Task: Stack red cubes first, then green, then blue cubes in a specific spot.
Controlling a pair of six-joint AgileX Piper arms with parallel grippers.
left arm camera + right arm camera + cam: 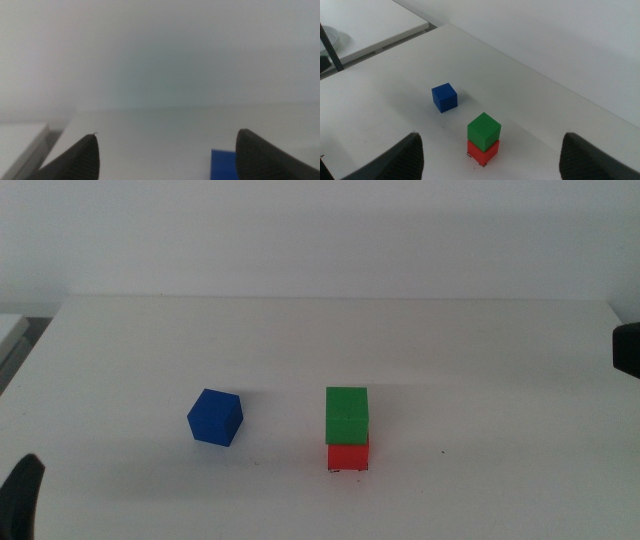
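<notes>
Green (347, 414) sits atop red cubes (347, 455), blue cubes (215, 417) well apart.

One red cube (347, 455), one green (347, 415), one blue (215, 417)

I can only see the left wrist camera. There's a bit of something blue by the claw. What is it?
Observer: It's a small solid blue cube, sitting alone on the white table.
Operator: Where are the other blocks?
Observer: A small green cube sits on a small red cube, off to the blue one's right in the middle view.
Operator: Is the other claw grabbing anything?
Observer: No. The right gripper is open, away from the stack. The left gripper is open too.
</notes>
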